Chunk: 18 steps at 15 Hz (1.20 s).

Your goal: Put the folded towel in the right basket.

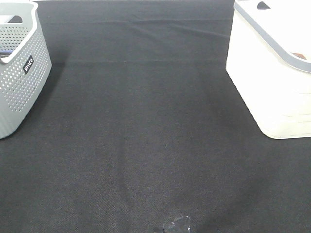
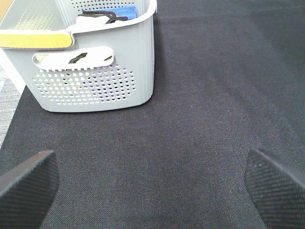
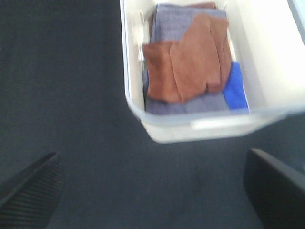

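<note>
The right basket (image 1: 272, 68) is white with a grey rim and stands at the right edge of the exterior view. In the right wrist view the basket (image 3: 200, 125) holds a brown folded towel (image 3: 183, 64) lying on grey-blue towels, with a blue one beside it. My right gripper (image 3: 152, 191) is open and empty, above the black cloth just outside the basket. My left gripper (image 2: 152, 186) is open and empty over the cloth near the grey basket. Neither gripper shows in the exterior view.
A grey perforated basket (image 1: 19, 68) stands at the left; in the left wrist view this grey basket (image 2: 95, 71) holds blue and white cloths. Black cloth (image 1: 146, 136) covers the table between the baskets.
</note>
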### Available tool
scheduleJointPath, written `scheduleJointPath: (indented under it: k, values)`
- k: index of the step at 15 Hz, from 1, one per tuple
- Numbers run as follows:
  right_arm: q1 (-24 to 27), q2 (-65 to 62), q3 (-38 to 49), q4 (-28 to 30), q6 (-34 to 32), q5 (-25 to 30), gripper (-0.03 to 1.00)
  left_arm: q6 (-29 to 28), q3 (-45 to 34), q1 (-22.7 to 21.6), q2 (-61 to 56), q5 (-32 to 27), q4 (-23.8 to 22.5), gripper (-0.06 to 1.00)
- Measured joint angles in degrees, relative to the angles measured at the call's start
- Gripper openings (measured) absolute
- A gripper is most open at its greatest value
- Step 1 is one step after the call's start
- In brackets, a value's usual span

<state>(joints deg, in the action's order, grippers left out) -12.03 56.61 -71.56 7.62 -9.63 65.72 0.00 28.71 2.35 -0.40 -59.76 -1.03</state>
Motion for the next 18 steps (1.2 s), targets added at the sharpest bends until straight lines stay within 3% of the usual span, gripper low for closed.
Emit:
scheduleJointPath:
  k: [4, 5, 10, 14, 18]
  values:
    - [-0.1, -26.0, 20.6, 0.3, -0.4, -1.1, 0.99, 0.0, 0.0, 0.0, 0.0, 0.0, 0.0, 0.99]
    - [-0.1, -26.0, 20.6, 0.3, -0.4, -1.1, 0.99, 0.0, 0.0, 0.0, 0.0, 0.0, 0.0, 0.99]
    - [-0.1, -53.8, 39.9, -0.2, 2.8, -6.1, 0.99, 0.0, 0.0, 0.0, 0.0, 0.0, 0.0, 0.99]
    - [-0.1, -56.8, 42.7, -3.5, 7.9, -5.0, 0.99, 0.0, 0.0, 0.0, 0.0, 0.0, 0.0, 0.99]
    - [-0.1, -56.8, 42.7, -4.4, 8.5, -5.0, 0.99, 0.0, 0.0, 0.0, 0.0, 0.0, 0.0, 0.99]
